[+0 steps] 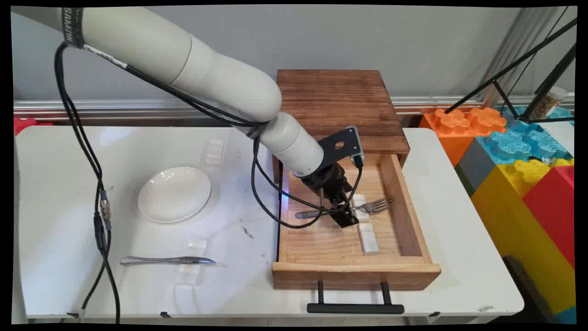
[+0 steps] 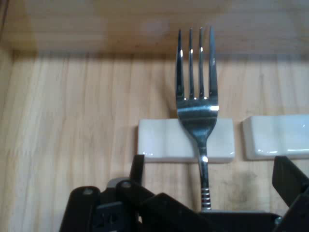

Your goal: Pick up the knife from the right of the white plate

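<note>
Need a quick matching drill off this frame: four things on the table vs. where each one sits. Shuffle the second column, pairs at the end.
Things:
1. fork
2. knife
3. plate
4. end effector

Places:
A. on the bare tabletop, left of the drawer, farther back
B. inside the open drawer, lying across a white rest
C. on the tabletop near the front edge, left of the drawer
D. down inside the drawer, over the fork's handle

Pairs: 1-B, 2-C, 3-A, 4-D

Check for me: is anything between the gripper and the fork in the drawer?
Nothing visible. The gripper is right at the fork, whose neck lies across a white rest in the open drawer; its fingers straddle the handle.
</note>
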`<control>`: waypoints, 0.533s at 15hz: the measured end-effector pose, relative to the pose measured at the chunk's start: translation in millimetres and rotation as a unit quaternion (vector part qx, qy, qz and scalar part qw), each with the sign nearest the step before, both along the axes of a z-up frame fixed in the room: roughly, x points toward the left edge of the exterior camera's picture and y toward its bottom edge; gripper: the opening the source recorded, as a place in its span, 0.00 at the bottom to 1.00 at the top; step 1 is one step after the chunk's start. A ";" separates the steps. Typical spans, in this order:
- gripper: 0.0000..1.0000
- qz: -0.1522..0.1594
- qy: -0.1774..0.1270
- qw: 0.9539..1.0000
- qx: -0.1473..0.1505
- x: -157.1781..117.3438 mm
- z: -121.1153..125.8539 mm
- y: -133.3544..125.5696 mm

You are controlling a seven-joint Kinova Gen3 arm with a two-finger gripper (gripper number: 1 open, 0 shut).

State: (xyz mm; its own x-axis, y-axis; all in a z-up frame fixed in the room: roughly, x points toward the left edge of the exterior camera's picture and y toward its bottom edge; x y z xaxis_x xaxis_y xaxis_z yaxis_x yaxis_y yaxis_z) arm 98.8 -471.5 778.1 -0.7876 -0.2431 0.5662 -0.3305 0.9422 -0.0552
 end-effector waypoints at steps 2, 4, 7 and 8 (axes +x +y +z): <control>1.00 -0.002 0.006 1.000 -0.002 0.4 7.4 3.2; 1.00 0.000 0.012 1.000 -0.004 1.8 17.3 6.7; 1.00 0.004 0.022 1.000 -0.006 5.2 37.6 13.5; 1.00 0.005 0.025 1.000 -0.006 6.7 45.4 16.3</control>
